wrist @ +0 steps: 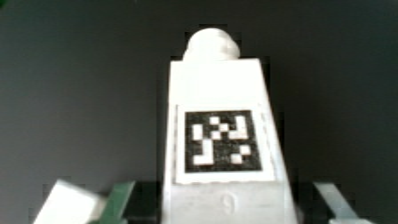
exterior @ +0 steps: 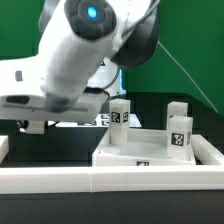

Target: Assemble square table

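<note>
Fingers stood part-way closed on either side of 1 white table leg, gripping it near its tagged end; the wrist view showed the leg's tag square-on and a rounded screw tip at its far end, with the black desk behind. In the exterior view the arm hid most of the fingers and of the held leg.

By that view, the square tabletop lay flat against the white rail, rimmed face up, with 3 legs standing on it: 1 toward the view's left and 2 toward its right. Whether those 3 were screwed fully home could not be told.

Judging from this, the assembly looked nearly done: the fourth and last leg was in hand.
</note>
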Robot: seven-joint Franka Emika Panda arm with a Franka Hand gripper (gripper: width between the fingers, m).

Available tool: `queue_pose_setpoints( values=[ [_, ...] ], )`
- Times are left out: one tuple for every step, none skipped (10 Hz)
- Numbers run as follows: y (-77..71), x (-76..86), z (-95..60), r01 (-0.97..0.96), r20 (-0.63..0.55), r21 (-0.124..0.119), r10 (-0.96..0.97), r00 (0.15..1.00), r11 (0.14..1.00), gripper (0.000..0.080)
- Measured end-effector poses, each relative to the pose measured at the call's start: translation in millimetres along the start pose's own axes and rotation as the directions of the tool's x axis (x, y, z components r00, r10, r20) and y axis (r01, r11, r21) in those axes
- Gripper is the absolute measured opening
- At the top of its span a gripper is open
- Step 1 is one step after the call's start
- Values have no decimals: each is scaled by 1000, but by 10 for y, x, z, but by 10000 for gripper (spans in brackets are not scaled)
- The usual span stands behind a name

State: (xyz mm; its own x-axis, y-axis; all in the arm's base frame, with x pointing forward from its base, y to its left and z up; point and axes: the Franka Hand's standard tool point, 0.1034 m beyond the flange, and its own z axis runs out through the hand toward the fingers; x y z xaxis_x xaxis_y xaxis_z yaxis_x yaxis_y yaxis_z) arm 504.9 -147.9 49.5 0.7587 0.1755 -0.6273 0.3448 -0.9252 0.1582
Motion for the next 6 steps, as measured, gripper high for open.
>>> queue_pose_setpoints(
  values=[
    [29, 23, -137, -5, -48, -3, 5, 999, 1000, 290],
    [81, 72, -229, -6, -86, -14, 5, 996, 1000, 290],
    [146, 143, -236, -3, -168, -35, -2, 986, 999, 290],
    [150, 138, -225, -8, -247, -42, -3, 969, 999, 290],
    [158, 138, -231, -9, -291, -47, -5, 957, 999, 290],
    [180, 185, -277, -15, -370, -54, -6, 929, 998, 290]
  ],
)
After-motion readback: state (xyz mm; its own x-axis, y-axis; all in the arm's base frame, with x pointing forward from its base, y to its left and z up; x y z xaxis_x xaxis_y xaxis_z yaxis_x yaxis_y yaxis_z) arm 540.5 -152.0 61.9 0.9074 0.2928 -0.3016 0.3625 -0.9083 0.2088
